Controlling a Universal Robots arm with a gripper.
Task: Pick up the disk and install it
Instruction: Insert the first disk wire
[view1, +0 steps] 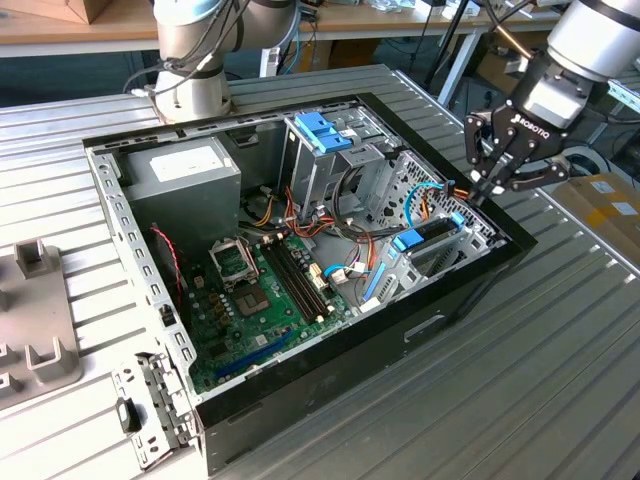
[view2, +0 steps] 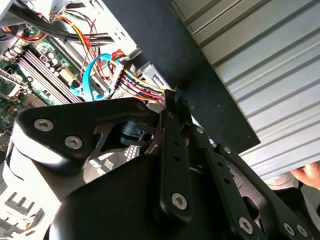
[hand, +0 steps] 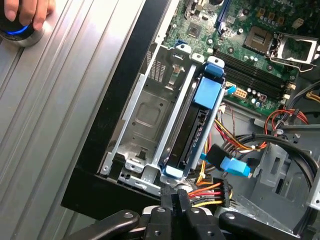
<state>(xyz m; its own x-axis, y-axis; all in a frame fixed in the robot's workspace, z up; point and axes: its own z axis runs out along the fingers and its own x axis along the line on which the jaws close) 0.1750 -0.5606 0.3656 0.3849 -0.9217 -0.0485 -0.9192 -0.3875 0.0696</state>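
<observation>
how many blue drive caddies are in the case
1: the blue caddy holding the disk in the bay near the tool. Others may be hidden.

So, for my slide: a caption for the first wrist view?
Closed gripper at the end of the disk standing in the open computer case.

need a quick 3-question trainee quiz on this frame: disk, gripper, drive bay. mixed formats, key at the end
1. True or false: the disk lies flat on the motherboard.
2. The gripper is nearest to: A) the power supply; B) the coloured power wires by the drive bay; C) the CPU socket.
3. Fill in: the plastic bracket on the disk is ____ in colour.

Key: 1 false, it stands on edge in the drive bay. 2 B. 3 blue.
</observation>
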